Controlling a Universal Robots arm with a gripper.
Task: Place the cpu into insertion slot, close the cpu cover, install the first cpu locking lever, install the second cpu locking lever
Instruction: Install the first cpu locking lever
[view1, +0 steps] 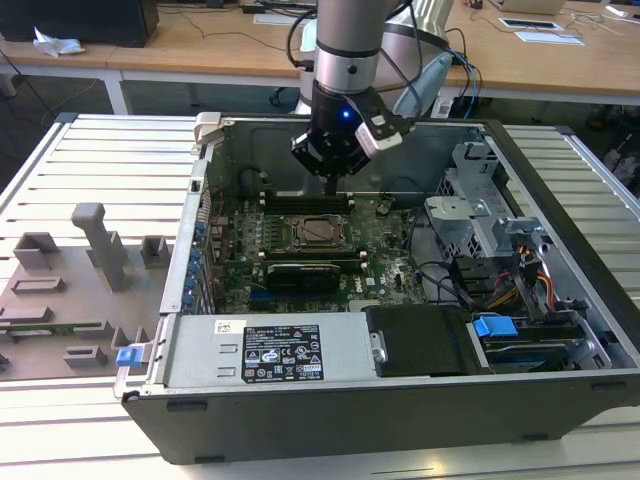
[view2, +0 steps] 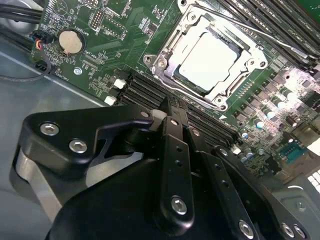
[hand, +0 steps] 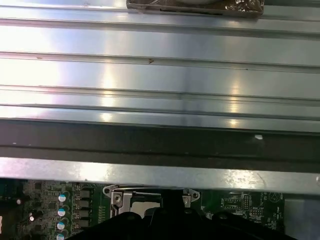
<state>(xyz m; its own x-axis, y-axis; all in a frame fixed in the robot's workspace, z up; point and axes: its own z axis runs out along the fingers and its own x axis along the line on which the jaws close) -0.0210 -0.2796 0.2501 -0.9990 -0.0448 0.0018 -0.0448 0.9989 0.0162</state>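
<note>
From my remote seat, sweeping the exterior view from its left: a grey fixture board (view1: 70, 290) with upright blocks lies on the slatted table (view1: 100, 160), well clear of the work. Next comes the open computer case (view1: 400, 400), lying on its side, with the green motherboard (view1: 390, 250) on its floor.

The gripper (view1: 333, 180) hangs over the far part of the board, pointing straight down. Its fingers (view2: 172, 127) are drawn together into a narrow tip, and I see nothing between them, so I judge it is carrying nothing.

The cpu (view2: 212, 60) already sits in the insertion slot (view1: 319, 231), its pale metal top flat and square to the socket. The cpu cover (view2: 245, 52) lies down around it, framing the chip. A thin metal rod, which I take to be a locking lever (view2: 240, 26), runs along the socket's near side, its long axis parallel to the dark memory slots (view2: 145, 92). Whether it is latched I cannot tell.

The relation that matters: the socket lies just nearer to me than the fingertip in the exterior view, almost directly below and slightly forward of it, with memory slots between tip and socket.

To the exterior view's right are the drive bays (view1: 500, 250), cables and a blue tab (view1: 493, 327), well apart from the gripper.
</note>
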